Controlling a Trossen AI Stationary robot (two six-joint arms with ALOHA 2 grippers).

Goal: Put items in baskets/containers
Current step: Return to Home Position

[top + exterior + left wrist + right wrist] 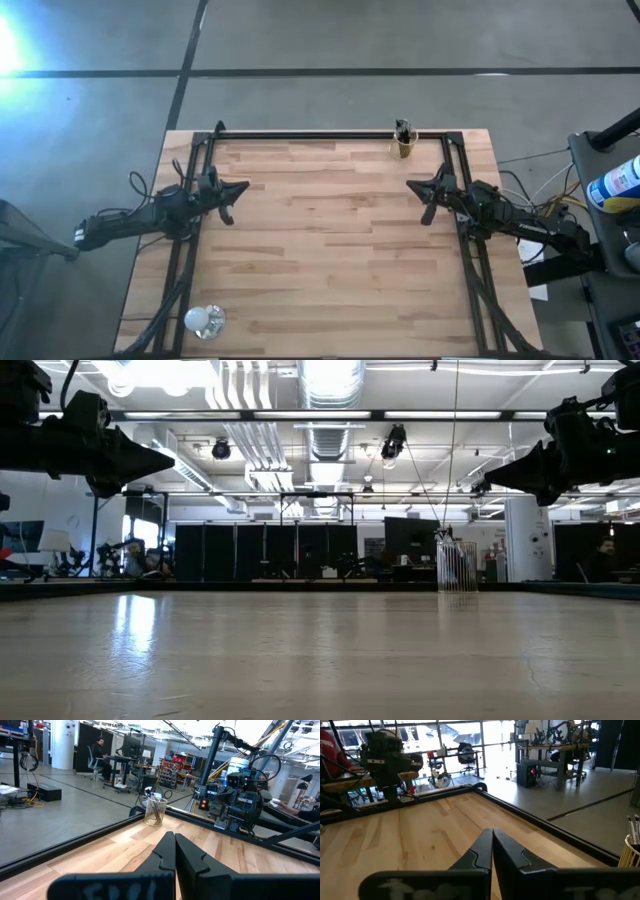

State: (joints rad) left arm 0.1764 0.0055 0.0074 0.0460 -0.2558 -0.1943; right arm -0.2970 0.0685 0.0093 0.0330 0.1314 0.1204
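The left end effector (236,192) and the right end effector (422,192), both dark and wedge-shaped, hang with fingers pressed together over opposite sides of the pale plank-wood surface (330,260). At its far edge stands the ribbed amber cup (403,149), with the dark sticks (402,129) upright inside. A glossy white ball (203,320) sits at the near left corner.

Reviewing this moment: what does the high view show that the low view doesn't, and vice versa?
Only the high view: the white ball at a corner of the wooden table on the left arm's side, and both arms' full length. Only the low view: ceiling lights and ducts in the room beyond. Both: the table, the cup at its far edge, and the left gripper and right gripper, shut, above the wood.
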